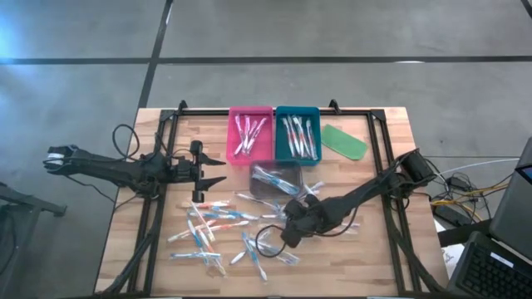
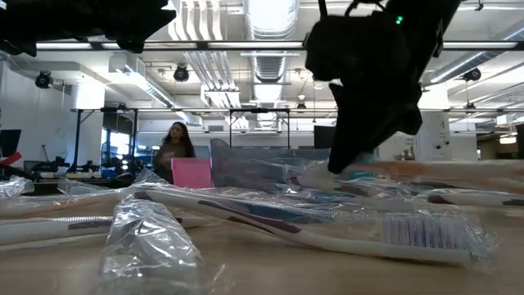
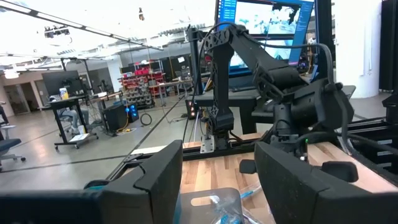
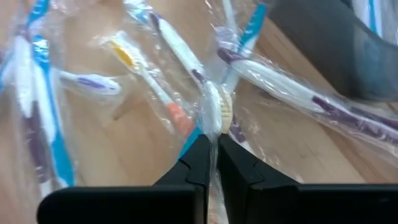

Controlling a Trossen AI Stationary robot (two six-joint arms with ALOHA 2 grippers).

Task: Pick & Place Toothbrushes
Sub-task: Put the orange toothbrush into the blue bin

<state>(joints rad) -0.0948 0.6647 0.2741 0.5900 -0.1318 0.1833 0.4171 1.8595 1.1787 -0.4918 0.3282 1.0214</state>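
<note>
My low view: right gripper [image 2: 360, 156] blocks brushes [image 2: 344, 225] behind; grey tray [image 1: 275, 178] contents blurred.

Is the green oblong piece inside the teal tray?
No, in the high view the green oblong piece lies flat on the wooden table, just beside the teal tray and outside its rim.

Pink plastic tray [image 1: 250, 113]: far table edge
Teal plastic tray [image 1: 298, 111]: touching its right side
Flat green oblong piece [image 1: 344, 141]: right of the trays
Person [image 2: 173, 150]: background room
</note>
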